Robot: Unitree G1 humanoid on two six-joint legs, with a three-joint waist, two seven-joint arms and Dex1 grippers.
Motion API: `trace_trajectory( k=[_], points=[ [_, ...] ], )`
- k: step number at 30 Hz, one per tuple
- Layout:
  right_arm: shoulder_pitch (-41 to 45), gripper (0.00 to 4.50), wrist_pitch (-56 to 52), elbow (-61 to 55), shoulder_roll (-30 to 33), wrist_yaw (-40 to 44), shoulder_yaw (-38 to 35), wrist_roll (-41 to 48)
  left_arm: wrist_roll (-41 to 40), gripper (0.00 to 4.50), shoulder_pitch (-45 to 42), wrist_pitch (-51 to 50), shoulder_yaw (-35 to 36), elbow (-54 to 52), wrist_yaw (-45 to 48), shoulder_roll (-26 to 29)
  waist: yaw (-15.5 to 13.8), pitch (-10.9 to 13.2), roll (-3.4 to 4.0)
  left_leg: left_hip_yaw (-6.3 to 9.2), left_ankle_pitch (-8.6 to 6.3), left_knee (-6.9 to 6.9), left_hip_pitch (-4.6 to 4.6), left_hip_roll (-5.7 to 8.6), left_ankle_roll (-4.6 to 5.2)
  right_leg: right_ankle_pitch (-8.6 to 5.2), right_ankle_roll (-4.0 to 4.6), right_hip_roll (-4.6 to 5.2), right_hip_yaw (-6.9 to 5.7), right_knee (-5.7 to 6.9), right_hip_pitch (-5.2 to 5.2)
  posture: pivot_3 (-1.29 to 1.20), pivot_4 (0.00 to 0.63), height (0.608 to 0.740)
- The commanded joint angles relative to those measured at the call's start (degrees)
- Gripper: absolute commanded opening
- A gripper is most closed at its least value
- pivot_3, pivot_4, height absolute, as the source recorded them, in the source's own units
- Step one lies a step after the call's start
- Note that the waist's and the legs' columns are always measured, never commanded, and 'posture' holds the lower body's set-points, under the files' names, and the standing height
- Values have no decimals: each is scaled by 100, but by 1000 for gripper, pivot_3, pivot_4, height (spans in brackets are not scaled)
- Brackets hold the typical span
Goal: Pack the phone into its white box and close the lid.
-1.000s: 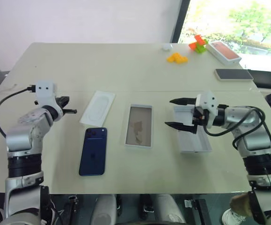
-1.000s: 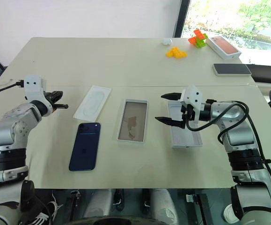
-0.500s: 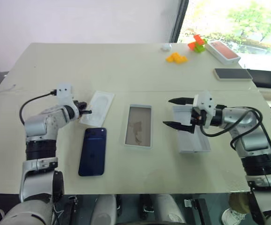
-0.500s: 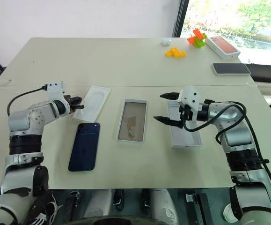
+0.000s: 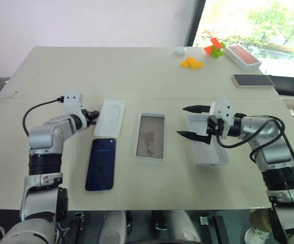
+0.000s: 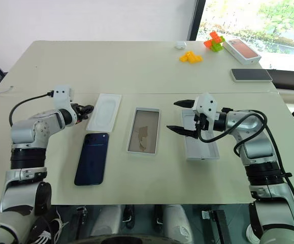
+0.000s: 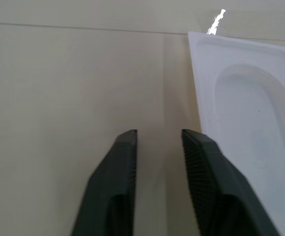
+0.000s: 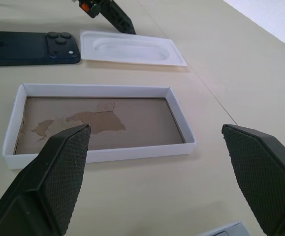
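Observation:
The dark blue phone [image 5: 101, 163] lies flat on the table at the left, camera bump at its far end. To its right sits the white box [image 5: 150, 158], a shallow tray with a brownish floor and nothing in it. Further right the lid [image 5: 213, 155] rests on the table. My right gripper [image 5: 190, 122] hovers wide open over the lid's far end, holding nothing. My left gripper [image 5: 92, 117] is low at the left edge of a flat white insert [image 5: 109, 117]. Its fingers [image 7: 125, 152] are open by a narrow gap with nothing between them.
The beige table [image 5: 136, 76] carries an orange-topped white box [image 5: 243, 56], a dark grey slab [image 5: 253, 80], yellow blocks [image 5: 192, 63] and an orange and green toy [image 5: 214, 48], all at the far right. The near table edge runs just below the phone.
My left gripper has moved right to the insert's edge and its fingers have parted. The insert's near end has swung to the right. The right arm has held still.

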State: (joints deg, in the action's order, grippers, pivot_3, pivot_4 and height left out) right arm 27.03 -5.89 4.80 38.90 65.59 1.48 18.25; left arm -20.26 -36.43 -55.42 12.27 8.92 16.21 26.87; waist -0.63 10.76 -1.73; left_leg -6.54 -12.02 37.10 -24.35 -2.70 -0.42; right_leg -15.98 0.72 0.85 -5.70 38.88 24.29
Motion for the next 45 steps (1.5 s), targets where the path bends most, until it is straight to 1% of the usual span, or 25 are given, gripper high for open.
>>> trace_trajectory(
  k=[1,2,3,6,8,10,15,16,22,25,26,31,32,33,35,39,42,45],
  points=[
    [52,4500,57,-136,13,0,-90,40,-138,3855,-83,-251,239,-474,12,180,0,0,0,0,0,0,0,0,0,0,0,1,0,0,0,0,150,737],
    [73,4500,42,-127,10,-4,-97,49,-138,4317,-77,-294,282,-543,-1,229,0,0,0,0,0,0,1,0,0,0,0,1,0,0,0,0,150,737],
    [88,4500,30,-120,7,-6,-102,58,-119,4466,-63,-287,290,-594,-2,278,0,0,1,0,0,0,1,0,0,0,0,1,0,0,0,0,150,737],
    [120,4500,38,-95,9,4,-96,49,-224,4466,-92,-460,419,-647,-47,290,0,0,0,0,0,0,1,0,1,0,0,1,0,0,0,0,150,737],
    [139,4500,41,-86,7,9,-86,41,-367,4466,-143,-619,548,-673,-68,186,-4,0,0,0,-1,0,0,0,1,0,0,1,0,0,0,0,150,737],
    [157,4500,35,-80,5,13,-79,40,-428,4466,-153,-696,593,-616,-181,-57,-13,0,0,0,0,1,0,1,1,0,0,1,0,0,0,0,150,737],
    [159,4500,53,-79,5,2,-66,16,-136,4466,-5,-483,190,-526,-437,-480,-9,0,0,0,0,4,-1,4,1,0,-1,4,0,1,-1,0,150,737],
    [153,4500,32,-85,4,-9,-75,26,-202,4466,-22,-585,225,-502,-505,-644,-8,0,0,0,0,3,-1,4,0,0,-1,4,0,1,-1,0,150,737],
    [107,4500,35,-129,38,-41,-107,14,-79,4466,55,-728,-26,-348,-508,-714,4,-1,2,0,0,1,3,3,1,0,-1,2,0,3,-1,0,150,737],
    [93,4500,33,-150,35,-73,-117,14,-97,3686,131,-708,-47,-310,-497,-771,-2,-1,2,0,0,1,4,3,1,0,-1,2,0,4,-1,0,150,737],
    [86,4500,42,-157,39,-83,-120,9,-109,3295,145,-751,-46,-319,-496,-779,-3,-1,2,0,0,1,4,3,1,0,-1,3,0,4,-2,0,150,737],
    [98,4500,10,-193,48,-129,-129,28,-51,734,149,-807,-94,-275,-527,-746,-18,-2,2,0,-1,3,4,6,1,-1,-1,5,0,4,-5,0,150,737],
    [111,4500,14,-196,47,-139,-125,24,-43,157,139,-791,-89,-258,-526,-741,-22,-5,3,0,-1,3,4,7,2,-1,-1,6,0,4,-5,0,150,737],
    [123,4500,8,-199,46,-144,-122,27,-18,32,140,-770,-105,-251,-524,-720,-22,-7,7,1,-1,3,6,7,2,-1,-1,6,0,4,-8,0,150,737],
    [148,4500,-7,-200,44,-155,-121,34,-20,32,160,-702,-56,-252,-523,-712,-17,-7,7,1,-4,3,12,7,7,-1,-2,6,0,4,-13,0,150,737],
    [148,4500,0,-188,51,-162,-134,37,-269,32,192,-647,311,-333,-494,-829,-12,-8,7,1,-4,2,12,7,7,-1,-2,6,0,4,-13,0,150,737],
    [139,4500,11,-182,53,-172,-134,25,-646,32,151,-718,824,-403,-479,-1002,-12,-7,7,1,-4,2,12,7,7,-1,-2,6,0,4,-13,0,150,737],
    [163,4500,38,-144,49,-185,-125,3,-1205,32,29,-1033,1580,-360,-562,-1200,-10,-7,6,1,-4,3,11,7,7,-1,-2,6,0,4,-13,0,150,737]
  ],
)
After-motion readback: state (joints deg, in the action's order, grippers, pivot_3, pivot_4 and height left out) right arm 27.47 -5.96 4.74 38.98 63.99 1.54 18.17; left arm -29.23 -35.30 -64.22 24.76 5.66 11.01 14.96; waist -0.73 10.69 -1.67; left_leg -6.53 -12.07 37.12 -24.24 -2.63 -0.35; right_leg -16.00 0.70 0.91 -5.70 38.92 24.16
